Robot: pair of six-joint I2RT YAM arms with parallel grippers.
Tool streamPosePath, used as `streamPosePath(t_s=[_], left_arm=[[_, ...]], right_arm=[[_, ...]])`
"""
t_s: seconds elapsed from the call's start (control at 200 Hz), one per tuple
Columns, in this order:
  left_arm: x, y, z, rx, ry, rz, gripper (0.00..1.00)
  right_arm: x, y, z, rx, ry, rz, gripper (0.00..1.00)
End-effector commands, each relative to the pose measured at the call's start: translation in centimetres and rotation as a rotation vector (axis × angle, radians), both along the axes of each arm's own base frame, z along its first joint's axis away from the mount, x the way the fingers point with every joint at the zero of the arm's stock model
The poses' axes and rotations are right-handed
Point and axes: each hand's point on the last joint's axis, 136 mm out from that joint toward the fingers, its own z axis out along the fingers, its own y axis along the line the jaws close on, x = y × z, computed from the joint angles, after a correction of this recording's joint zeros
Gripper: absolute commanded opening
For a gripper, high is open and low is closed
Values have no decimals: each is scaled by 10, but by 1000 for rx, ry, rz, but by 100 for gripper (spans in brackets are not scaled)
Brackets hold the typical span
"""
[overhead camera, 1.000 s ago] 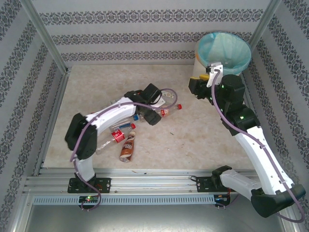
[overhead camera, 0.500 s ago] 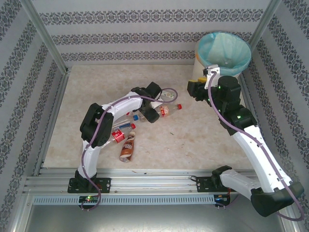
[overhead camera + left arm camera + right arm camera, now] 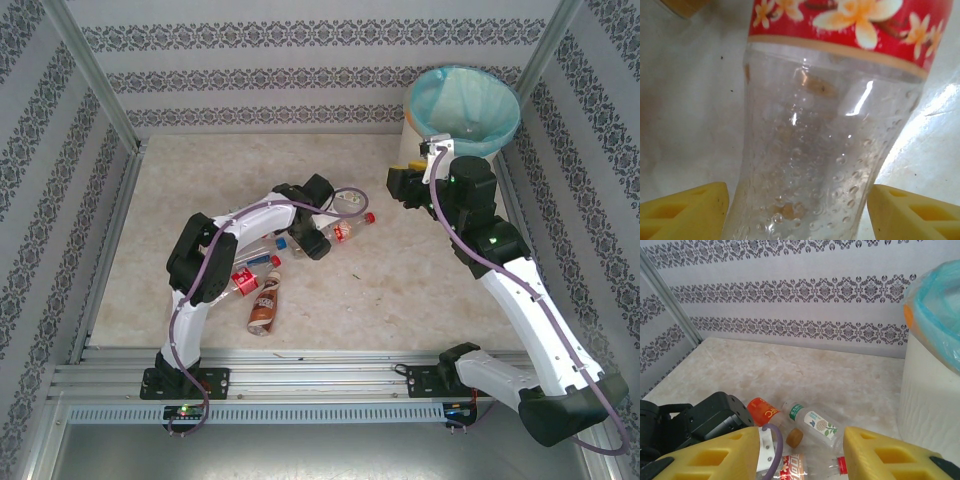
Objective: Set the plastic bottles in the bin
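The beige table [image 3: 400, 290] carries everything; the bin [image 3: 462, 105], cream-white with a teal bag folded over its rim, stands in the far right corner. The right arm [image 3: 520, 290] reaches from the near right corner towards the bin; the right gripper [image 3: 800, 440] hangs just beside the bin's left wall, its yellow fingers [image 3: 710, 457] well apart with nothing between them. The left arm [image 3: 240, 225] bends from the near left corner towards the middle of the surface; the left gripper [image 3: 797, 200] is down over a clear bottle [image 3: 830, 125] with a red flowered label and a red cap [image 3: 369, 217], which lies on the table near its middle. One yellow finger [image 3: 685, 210] stands on each side of that bottle, right at its walls; whether they press it I cannot tell. The other plastic bottles lie left of middle, well apart from the bin: a clear one with a green-and-white label [image 3: 815, 422] just beyond the left gripper; a brown bottle [image 3: 264, 305] towards the near edge; a red-labelled one [image 3: 245, 278] just left of it; a small blue cap [image 3: 282, 240] beside the left arm.
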Motion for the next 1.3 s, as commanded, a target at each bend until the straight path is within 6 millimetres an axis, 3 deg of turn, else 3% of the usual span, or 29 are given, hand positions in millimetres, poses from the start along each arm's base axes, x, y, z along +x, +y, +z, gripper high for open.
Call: streamPosePath(t_s=[0.0, 0.195, 0.415, 0.575, 0.749, 0.839, 0.914, 0.979, 1.129, 1.294], left_arm=[[1, 2, -11, 17, 3, -20, 71], [0, 4, -10, 22, -2, -39, 61], [-1, -2, 28, -47, -55, -47, 55], [-26, -13, 80, -189, -100, -138, 56], [-46, -17, 167, -355, -222, -178, 55], [-52, -20, 213, -459, -311, -178, 54], [-59, -20, 236, -540, -378, -176, 54], [-63, -19, 243, -600, -437, -173, 54], [-65, -7, 239, -658, -569, -131, 53], [-68, 5, 250, -671, -674, -114, 52]], right_arm=[[-4, 0, 10, 33, -15, -2, 48], [-2, -3, 11, 17, -16, -15, 48], [-7, -4, 26, 27, -46, -17, 48], [-12, -9, 38, 26, -69, -31, 48], [-20, -8, 60, 61, -102, -15, 48], [-26, 2, 76, 109, -123, 45, 48], [-31, 17, 88, 158, -134, 133, 48], [-35, 31, 97, 207, -138, 213, 49], [-40, 57, 106, 273, -110, 350, 49], [-37, 66, 104, 292, -61, 362, 49]])
